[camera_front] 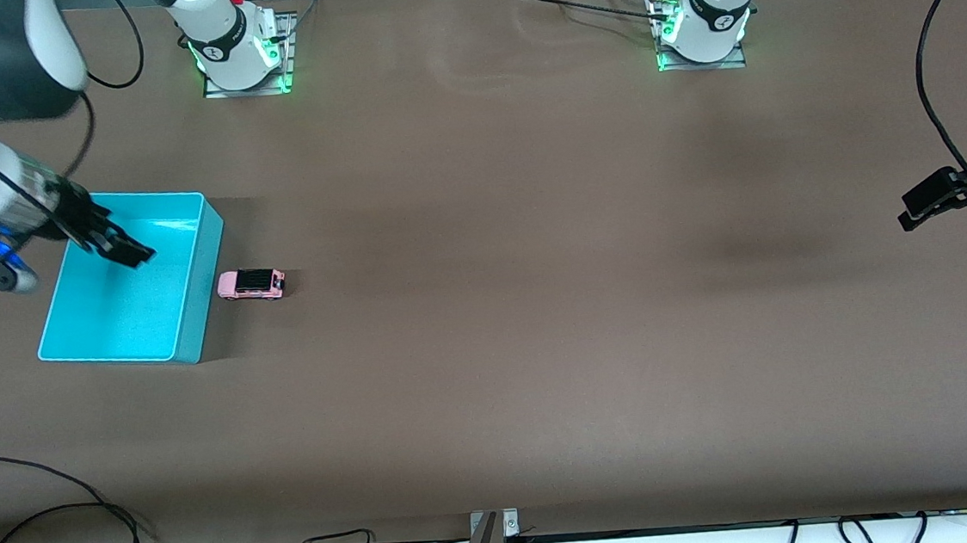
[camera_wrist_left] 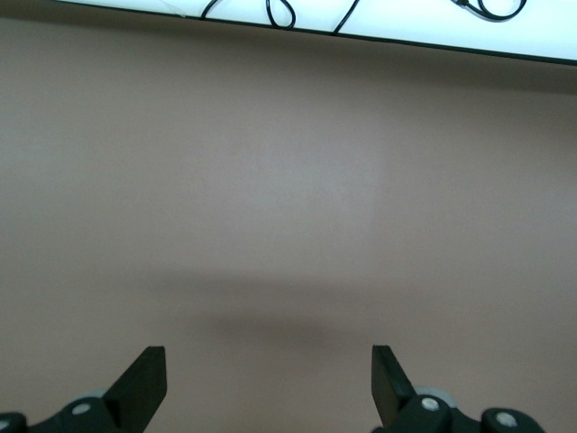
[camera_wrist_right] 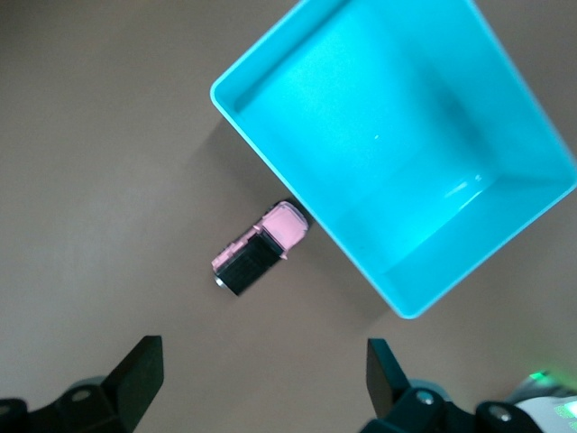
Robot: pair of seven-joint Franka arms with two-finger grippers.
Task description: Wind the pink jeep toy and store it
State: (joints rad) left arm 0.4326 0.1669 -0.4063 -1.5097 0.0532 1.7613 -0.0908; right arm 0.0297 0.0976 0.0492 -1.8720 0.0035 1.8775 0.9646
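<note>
The cyan bin (camera_front: pixel 191 277) is the item on the bench (camera_front: pixel 538 302) that reaches nearest the front camera; it is placed toward the right arm's end of the bench, and nothing is seen inside it. Its walls are upright and its open top faces up. In the right wrist view the same cyan bin (camera_wrist_right: pixel 270 135) is seen from above, with its interior bare.

The pink jeep toy (camera_front: pixel 251 284) is found on the bench surface just beside the bin's wall that faces the left arm's end. It stands on its wheels, with its black roof up. In the right wrist view the pink jeep toy (camera_wrist_right: pixel 260 250) is seen with its pale-pink end close against the bin wall; whether the two touch cannot be told. The toy is not held by either gripper.

The right gripper (camera_front: pixel 123 248) is held in the air over the bench beside the cyan bin, with its fingers set apart and nothing between them. In the right wrist view the two fingertips (camera_wrist_right: pixel 140 374) are seen wide apart.

The left gripper (camera_front: pixel 931 206) is held over bare bench at the left arm's end, well apart from the toy and the bin, and the arm waits. Its fingers (camera_wrist_left: pixel 144 383) are also spread apart, with nothing between them.
</note>
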